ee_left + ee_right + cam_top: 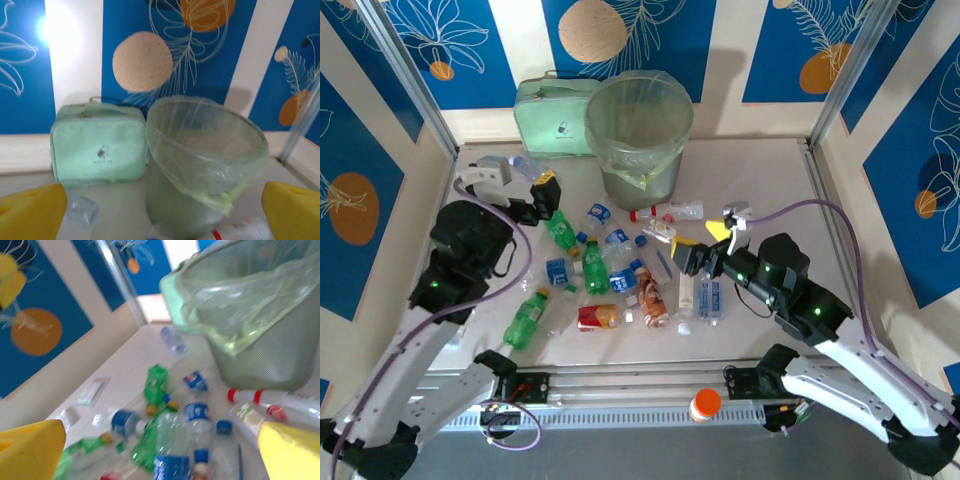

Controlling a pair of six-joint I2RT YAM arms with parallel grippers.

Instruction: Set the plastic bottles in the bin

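Top view: the bottles [610,270] lie scattered on the table [760,170] in front of the bin [640,185]. The left gripper [520,190] and right gripper [703,238] flank the pile, fingers wide and empty

Left wrist: yellow pads [30,210] spread far apart, with the bin [205,150] and a green case [97,150] ahead

Right wrist: pads [30,450] wide above the bottles [175,440], with the bin [260,355] at upper right

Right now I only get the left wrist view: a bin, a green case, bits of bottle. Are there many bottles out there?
Observer: Plenty. The plastic bottles lie scattered on the table in front of the bin, between both arms.
Operator: Is the other gripper holding one?
Observer: No, the right gripper is open and empty, at the pile's right side.
Operator: Anything else?
Observer: An orange-capped jar stands by the arm bases.
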